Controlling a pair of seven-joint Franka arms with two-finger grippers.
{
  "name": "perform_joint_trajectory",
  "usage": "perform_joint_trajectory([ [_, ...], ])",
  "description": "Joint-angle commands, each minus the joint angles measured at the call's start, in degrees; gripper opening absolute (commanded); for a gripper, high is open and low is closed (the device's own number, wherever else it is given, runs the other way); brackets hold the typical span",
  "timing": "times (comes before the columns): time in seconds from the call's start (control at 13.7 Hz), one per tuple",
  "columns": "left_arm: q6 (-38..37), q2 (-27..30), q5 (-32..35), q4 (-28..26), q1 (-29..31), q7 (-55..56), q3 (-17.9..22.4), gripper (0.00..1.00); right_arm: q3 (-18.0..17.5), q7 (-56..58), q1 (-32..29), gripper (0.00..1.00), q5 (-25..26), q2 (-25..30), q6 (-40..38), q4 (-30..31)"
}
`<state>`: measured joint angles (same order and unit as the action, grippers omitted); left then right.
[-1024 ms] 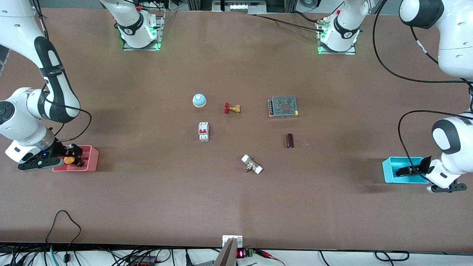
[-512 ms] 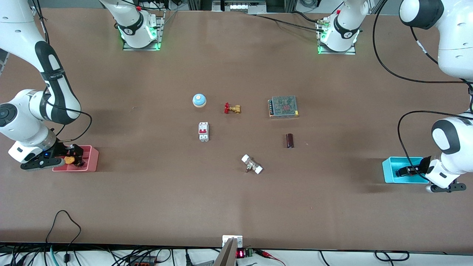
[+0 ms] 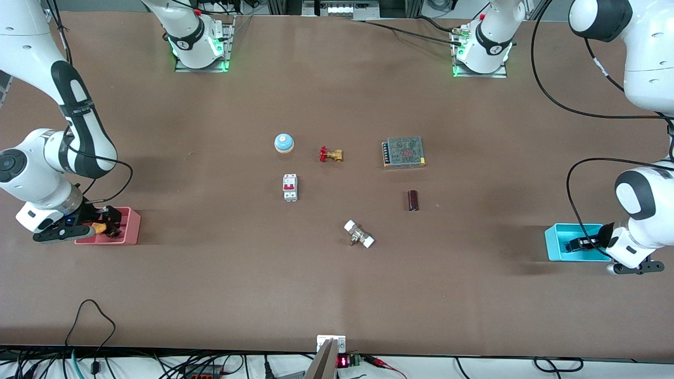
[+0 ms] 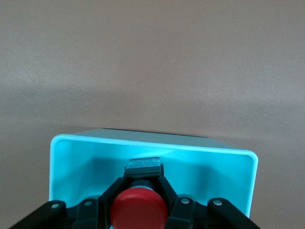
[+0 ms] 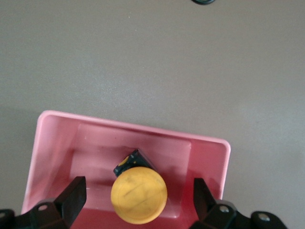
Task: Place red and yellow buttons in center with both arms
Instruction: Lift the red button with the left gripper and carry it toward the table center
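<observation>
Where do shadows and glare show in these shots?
Front view: soft shadows fall on the table beside the pink bin and blue bin; green lights glow at both bases. Left wrist view: shadow darkens the blue bin's floor around the red button. Right wrist view: even light, no glare.

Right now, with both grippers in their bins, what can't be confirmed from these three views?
- Red button: hidden in the front view by the left gripper inside the blue bin; in the left wrist view its body is covered by the cap and the fingers closed around it.
- Yellow button: whether it rests on the pink bin floor, as its cap covers the body.
- Right gripper: base cut off by the right wrist view's edge; it stands open around the cap.
</observation>
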<state>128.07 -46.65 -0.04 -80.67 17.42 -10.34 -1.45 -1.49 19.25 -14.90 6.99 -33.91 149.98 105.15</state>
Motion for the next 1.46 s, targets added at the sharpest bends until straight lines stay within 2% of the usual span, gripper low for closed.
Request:
perform_joint_trajectory([
  [0.0, -1.16, -0.28, 0.73, 1.66, -0.01, -1.0, 0.05, 0.31, -1.14, 0.35, -0.83, 0.99, -3.46, 0.25, -2.14, -0.03],
  [0.22, -2.29, 2.43, 0.74, 0.69, -0.1, -0.82, 0.05, 0.31, -1.14, 0.52, -0.83, 0.98, -3.65, 0.25, -2.24, -0.12],
  [0.44, -5.63, 11.03, 0.91, -3.86, -0.19, -0.83, -0.39, 0.33, -1.14, 1.4, -0.83, 0.97, -3.48, 0.16, -2.24, -2.22],
  [0.59, -10.89, 16.13, 0.91, -5.98, -1.24, -0.13, -0.65, 0.33, -1.14, 2.11, -0.75, 0.97, -3.48, 0.16, -2.24, -2.67],
  [0.8, -16.09, 20.8, 0.3, -11.5, -3.0, 2.42, -2.31, 0.31, -1.14, 2.11, -0.83, 0.97, -3.48, 0.07, -2.24, -2.84],
  [1.02, -16.02, 21.34, 0.21, -17.05, -4.22, 7.76, -6.53, 0.3, -1.14, 2.11, -0.83, 0.96, -3.57, -0.28, -2.15, -2.85],
  [1.1, -16.01, 21.17, 0.21, -18.11, -5.8, 10.92, -7.41, 0.29, -1.14, 2.11, -0.92, 0.91, -3.65, -0.37, -2.15, -2.85],
  [1.24, -15.66, 20.73, 0.12, -19.69, -8.79, 13.15, -7.86, 0.29, -1.14, 2.11, -0.92, 0.91, -3.65, -0.63, -2.15, -2.85],
  [1.39, -13.22, 20.46, 0.12, -22.06, -11.95, 13.24, -7.86, 0.29, -1.14, 2.11, -0.92, 0.8, -3.65, -0.63, -2.24, -2.76],
])
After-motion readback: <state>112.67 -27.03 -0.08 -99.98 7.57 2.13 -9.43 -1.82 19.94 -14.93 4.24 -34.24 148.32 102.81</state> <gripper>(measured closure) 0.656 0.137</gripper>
